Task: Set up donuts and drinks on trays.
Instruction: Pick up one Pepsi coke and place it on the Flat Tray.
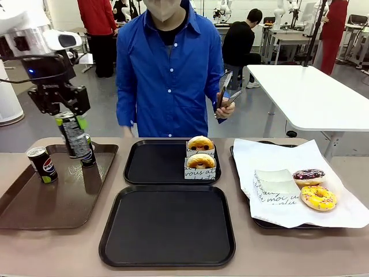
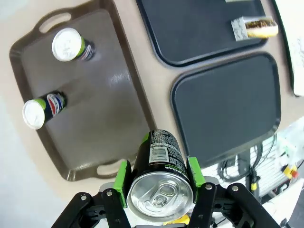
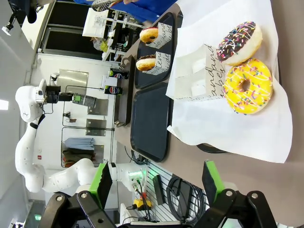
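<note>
On the table (image 1: 34,254), you had the brown tray (image 1: 34,213) at the left edge, two black trays in the middle, and a paper-lined tray (image 1: 275,225) at the right edge. The near black tray (image 1: 167,225) lay bare, while the far black tray (image 1: 153,164) carried two sleeved donuts (image 1: 200,153) at its right edge. Your left gripper (image 1: 70,121) hung above the brown tray's far side, its jaws clamped on a Pepsi can (image 1: 75,138) lifted off the tray. Your right gripper (image 3: 156,183) hovered near the paper-lined tray with its jaws apart and nothing between them. Two more Pepsi cans (image 2: 69,44) stood on the brown tray, one just beside the held can in the front view. That was the likeliest trouble: swinging low toward the black trays could have clipped that can and toppled it. The held can also looked slightly tilted, so landing it on a raised rim could have tipped it into the donuts.
</note>
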`<state>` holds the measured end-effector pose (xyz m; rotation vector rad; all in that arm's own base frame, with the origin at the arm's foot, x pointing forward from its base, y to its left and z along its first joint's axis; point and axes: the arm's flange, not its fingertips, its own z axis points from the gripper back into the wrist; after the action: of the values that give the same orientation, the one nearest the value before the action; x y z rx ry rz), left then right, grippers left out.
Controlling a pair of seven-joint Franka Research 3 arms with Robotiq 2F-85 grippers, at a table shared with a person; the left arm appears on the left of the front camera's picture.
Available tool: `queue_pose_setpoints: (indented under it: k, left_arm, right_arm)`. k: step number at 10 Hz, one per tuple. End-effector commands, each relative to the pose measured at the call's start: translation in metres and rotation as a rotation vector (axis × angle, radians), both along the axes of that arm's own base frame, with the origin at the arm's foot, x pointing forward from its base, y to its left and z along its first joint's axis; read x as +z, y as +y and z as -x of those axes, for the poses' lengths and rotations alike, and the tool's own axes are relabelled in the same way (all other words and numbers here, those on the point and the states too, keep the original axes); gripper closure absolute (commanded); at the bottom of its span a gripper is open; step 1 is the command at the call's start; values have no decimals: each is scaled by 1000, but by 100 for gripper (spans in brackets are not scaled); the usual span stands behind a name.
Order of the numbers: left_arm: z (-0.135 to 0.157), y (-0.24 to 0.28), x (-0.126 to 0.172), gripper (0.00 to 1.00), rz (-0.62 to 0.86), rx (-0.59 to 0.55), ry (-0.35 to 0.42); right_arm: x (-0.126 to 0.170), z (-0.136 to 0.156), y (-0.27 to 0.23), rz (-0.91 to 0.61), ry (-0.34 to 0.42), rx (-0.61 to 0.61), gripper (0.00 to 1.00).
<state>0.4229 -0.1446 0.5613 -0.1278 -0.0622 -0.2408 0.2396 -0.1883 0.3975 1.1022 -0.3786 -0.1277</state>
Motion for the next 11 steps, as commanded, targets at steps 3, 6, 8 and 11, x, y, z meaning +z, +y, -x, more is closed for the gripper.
queue_pose_setpoints:
  k: [3,6,8,11]
  left_arm:
    - [-45,-74,-49,41,-54,82,-14]
    - [-81,-115,-100,41,-48,155,-1]
    - [-95,-132,-120,41,-26,162,-45]
    - [-93,-142,-149,41,-5,158,-101]
  right_arm:
    - [0,-1,0,-15,-19,4,0]
    - [0,-1,0,-15,-19,4,0]
    - [0,-1,0,-15,-19,4,0]
    - [0,-1,0,-15,-19,4,0]
